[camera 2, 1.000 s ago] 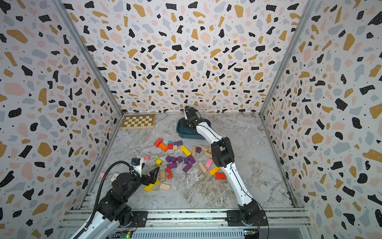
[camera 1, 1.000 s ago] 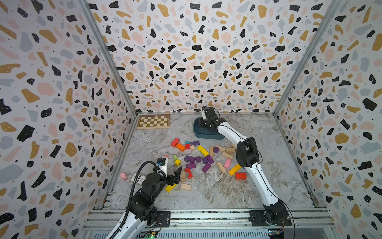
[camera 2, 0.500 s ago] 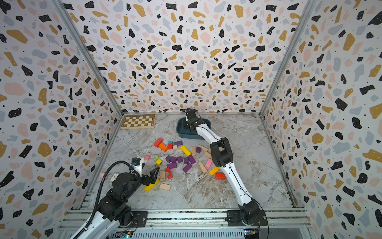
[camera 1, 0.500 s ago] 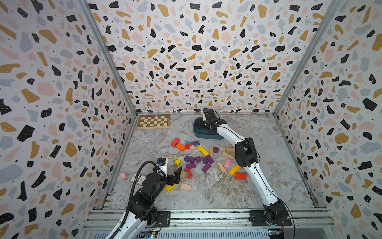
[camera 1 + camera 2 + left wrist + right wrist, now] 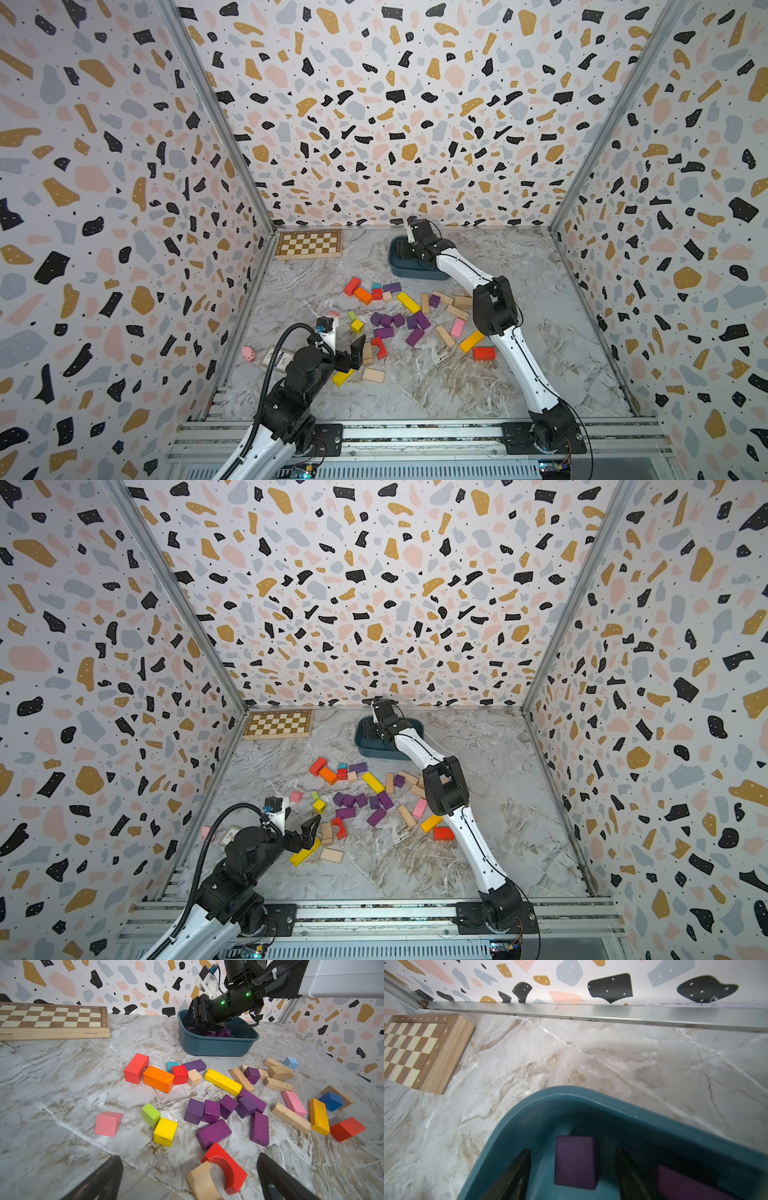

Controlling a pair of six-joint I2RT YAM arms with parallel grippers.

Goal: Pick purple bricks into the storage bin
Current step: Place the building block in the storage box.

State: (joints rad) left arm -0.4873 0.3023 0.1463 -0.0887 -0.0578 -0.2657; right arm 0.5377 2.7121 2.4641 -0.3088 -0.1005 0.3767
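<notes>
The left gripper point(image 5: 189, 1158) is holding its jaws spread wide and gripping nothing, with a red arch block point(image 5: 226, 1167) lying just ahead of it. Beyond that, loose purple bricks point(image 5: 214, 1133) are lying clustered. Farthest off, the right gripper point(image 5: 573, 1151) is reaching into the storage bin point(image 5: 529, 1118) with its jaws parted, and a purple brick point(image 5: 575, 1167) is lying free between them.

Right pincer point(image 5: 372, 732) in storage bin point(image 5: 381, 753)
</notes>
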